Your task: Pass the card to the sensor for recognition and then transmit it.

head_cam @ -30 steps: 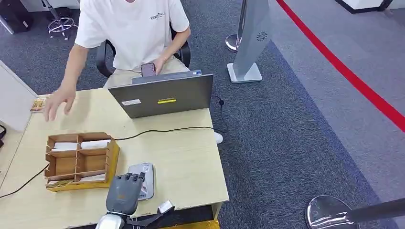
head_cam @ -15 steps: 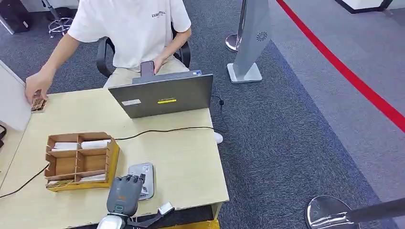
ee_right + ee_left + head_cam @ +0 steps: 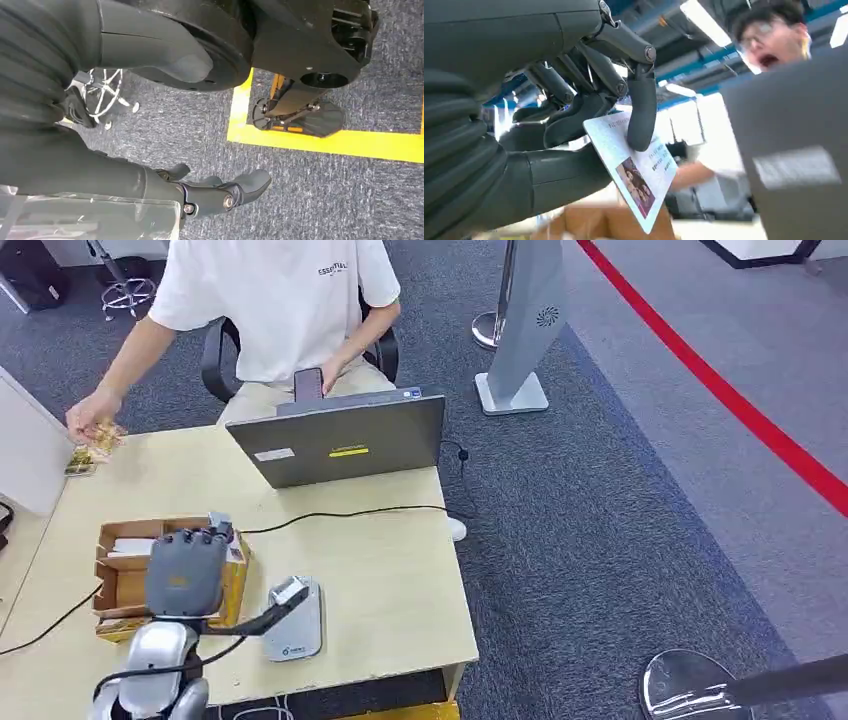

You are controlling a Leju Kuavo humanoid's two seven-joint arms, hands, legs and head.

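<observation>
Your left hand [image 3: 183, 573] pinches the card [image 3: 636, 167], raised over the box [image 3: 125, 575], beside the sensor [image 3: 295, 622]. Right hand [image 3: 220, 192] hangs empty, fingers apart. Thin pinch: card may slip during handover.

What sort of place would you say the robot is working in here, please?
Probably an office reception or check-in desk: a person in a white shirt sits behind a grey laptop on a light wooden desk, beside a grey card sensor, with grey carpet around.
</observation>
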